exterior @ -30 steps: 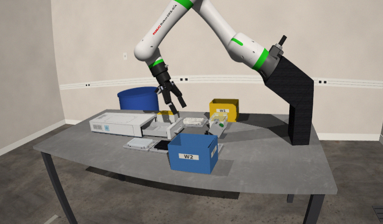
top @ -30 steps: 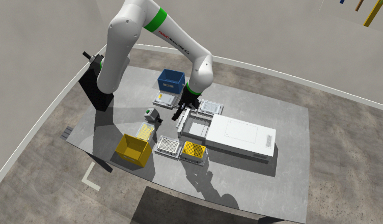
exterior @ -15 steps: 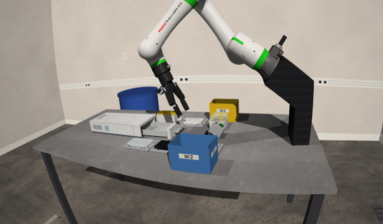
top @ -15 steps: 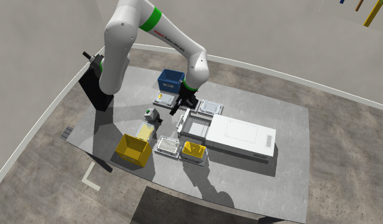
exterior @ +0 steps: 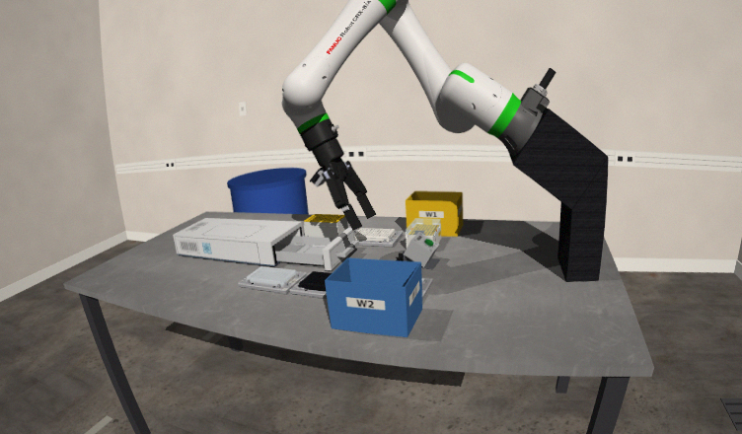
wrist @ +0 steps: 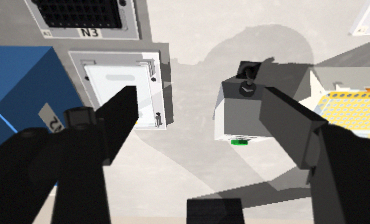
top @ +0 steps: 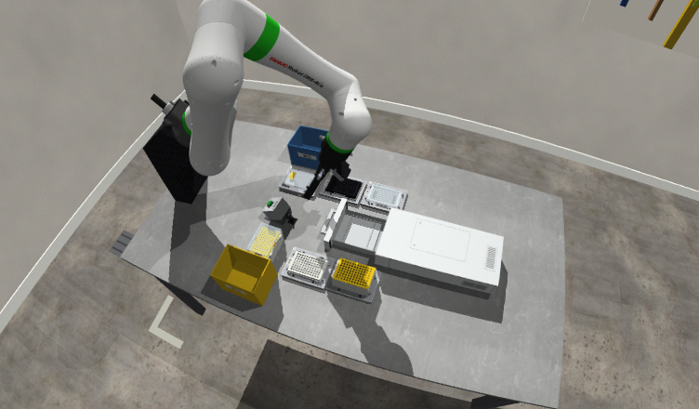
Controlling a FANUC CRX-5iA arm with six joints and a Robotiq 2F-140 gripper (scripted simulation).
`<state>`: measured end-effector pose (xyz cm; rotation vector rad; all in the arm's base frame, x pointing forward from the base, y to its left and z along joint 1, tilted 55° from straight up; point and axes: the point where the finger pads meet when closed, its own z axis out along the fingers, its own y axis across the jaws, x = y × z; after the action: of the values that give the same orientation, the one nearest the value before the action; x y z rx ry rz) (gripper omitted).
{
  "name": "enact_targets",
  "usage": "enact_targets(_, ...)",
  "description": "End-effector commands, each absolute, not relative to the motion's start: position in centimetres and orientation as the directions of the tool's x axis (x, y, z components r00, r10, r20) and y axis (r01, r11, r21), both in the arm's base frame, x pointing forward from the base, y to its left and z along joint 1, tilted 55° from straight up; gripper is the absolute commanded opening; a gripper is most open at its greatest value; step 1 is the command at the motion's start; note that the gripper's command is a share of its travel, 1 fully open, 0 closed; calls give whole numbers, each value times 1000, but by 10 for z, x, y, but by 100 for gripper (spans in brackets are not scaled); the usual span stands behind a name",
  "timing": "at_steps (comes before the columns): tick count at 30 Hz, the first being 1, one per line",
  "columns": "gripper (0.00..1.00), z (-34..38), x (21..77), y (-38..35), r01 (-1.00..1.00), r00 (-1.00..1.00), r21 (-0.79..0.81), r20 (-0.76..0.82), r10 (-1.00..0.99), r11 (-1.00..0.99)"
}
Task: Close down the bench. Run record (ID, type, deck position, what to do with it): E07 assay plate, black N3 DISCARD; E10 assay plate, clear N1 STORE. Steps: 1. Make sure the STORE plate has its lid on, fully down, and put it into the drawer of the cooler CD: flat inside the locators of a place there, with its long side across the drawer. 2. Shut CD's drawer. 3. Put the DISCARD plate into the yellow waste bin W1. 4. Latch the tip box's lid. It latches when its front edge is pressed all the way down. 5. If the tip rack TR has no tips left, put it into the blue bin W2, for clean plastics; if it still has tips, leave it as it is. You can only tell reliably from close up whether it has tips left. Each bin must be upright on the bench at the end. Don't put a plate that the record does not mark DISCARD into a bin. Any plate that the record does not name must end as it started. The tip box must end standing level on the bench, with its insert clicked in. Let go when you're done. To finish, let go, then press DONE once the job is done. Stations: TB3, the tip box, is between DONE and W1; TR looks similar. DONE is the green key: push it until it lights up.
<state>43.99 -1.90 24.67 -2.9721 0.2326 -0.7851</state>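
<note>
The clear assay plate [wrist: 121, 92] lies flat in its deck nest, directly under the tip of one finger [wrist: 117, 120] of the pincer [exterior: 358, 214], which hangs in the air above the bench with its jaws partly open and nothing between them. In the wrist view the other finger [wrist: 291, 125] stands over the grey key box [top: 278, 208] with the green DONE key [top: 270, 204], so the pincer straddles the bare strip of bench between plate and key box. Just beyond the clear plate, further from the pincer, sits the black assay plate [top: 343, 186] at the spot marked N3. The blue bin W2 [exterior: 373, 296] stands upright beside the clear plate's nest. On the key box side lies the tip box [top: 265, 240] with yellow tips, and past it the yellow bin W1 [top: 243, 273]. The cooler [top: 438, 249] has its drawer [top: 352, 231] pulled out, toward the pincer
</note>
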Motion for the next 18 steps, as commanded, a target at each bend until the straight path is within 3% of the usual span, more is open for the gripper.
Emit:
enact_targets(1,70,244,437,-14,-133,857,-93,489,-161,-987)
enact_targets(18,70,213,416,32,-133,857,-93,489,-161,-987)
